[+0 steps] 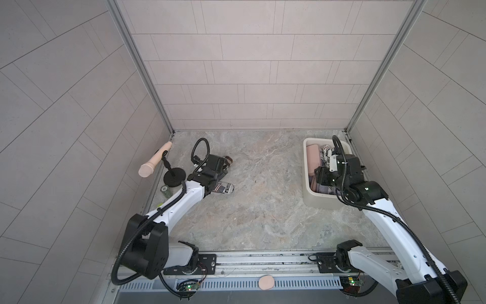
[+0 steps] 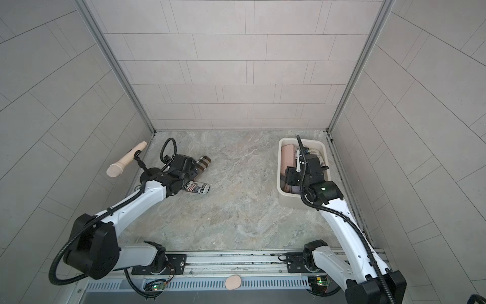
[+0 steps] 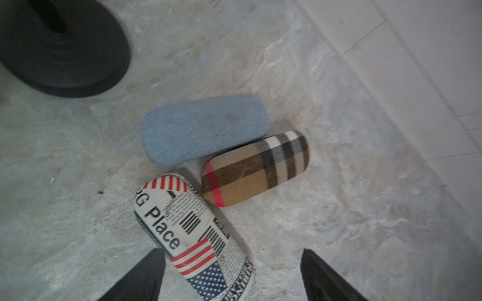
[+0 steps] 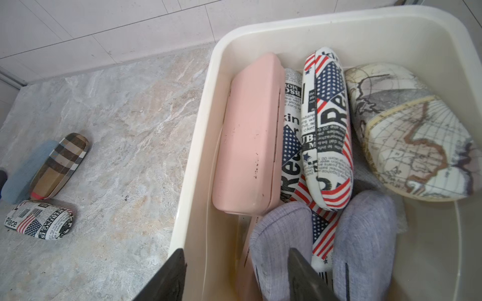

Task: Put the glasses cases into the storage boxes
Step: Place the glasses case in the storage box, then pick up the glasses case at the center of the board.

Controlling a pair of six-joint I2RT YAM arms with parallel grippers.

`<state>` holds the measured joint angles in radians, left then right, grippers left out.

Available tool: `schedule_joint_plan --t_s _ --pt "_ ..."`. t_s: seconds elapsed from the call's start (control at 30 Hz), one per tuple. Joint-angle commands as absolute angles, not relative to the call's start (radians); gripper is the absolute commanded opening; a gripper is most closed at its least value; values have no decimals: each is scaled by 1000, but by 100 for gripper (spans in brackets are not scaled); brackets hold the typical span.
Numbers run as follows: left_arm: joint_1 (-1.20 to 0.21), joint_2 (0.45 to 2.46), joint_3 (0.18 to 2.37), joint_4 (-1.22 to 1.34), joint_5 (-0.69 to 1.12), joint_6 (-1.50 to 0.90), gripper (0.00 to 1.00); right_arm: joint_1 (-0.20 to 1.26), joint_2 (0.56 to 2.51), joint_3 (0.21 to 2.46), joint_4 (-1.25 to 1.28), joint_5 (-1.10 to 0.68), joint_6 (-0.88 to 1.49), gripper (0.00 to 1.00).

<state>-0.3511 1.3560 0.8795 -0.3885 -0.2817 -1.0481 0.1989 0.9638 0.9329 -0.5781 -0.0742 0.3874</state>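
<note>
Left on the bench [image 1: 263,210], three glasses cases lie close together: a blue fabric case [image 3: 206,129], a tan plaid case [image 3: 255,169] and a newsprint case [image 3: 193,234] printed with a US flag and "Place". The left gripper [image 3: 232,254] hangs over the newsprint case's end, jaws spread wide and clamping nothing. At the right rear, the cream-white storage tub [image 1: 319,201] holds a pink hard case [image 4: 250,135], flag newsprint cases [image 4: 327,130], a map-print case [image 4: 412,135] and grey fabric cases [image 4: 281,247]. The right gripper [image 4: 237,250] hangs over the tub, jaws parted and gripping nothing.
</note>
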Motion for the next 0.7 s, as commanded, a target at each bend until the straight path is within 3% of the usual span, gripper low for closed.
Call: schedule_joint_plan --t_s 0.0,0.3,0.67 --pt "-348 1408 912 -515 -231 -1180 87 211 958 941 -536 -104 376 66" --pt "-348 1667 1097 -732 -143 -1314 98 218 941 910 -510 -115 379 69" --pt "-349 1779 1080 -632 -120 -1302 91 218 906 910 -519 -101 376 71"
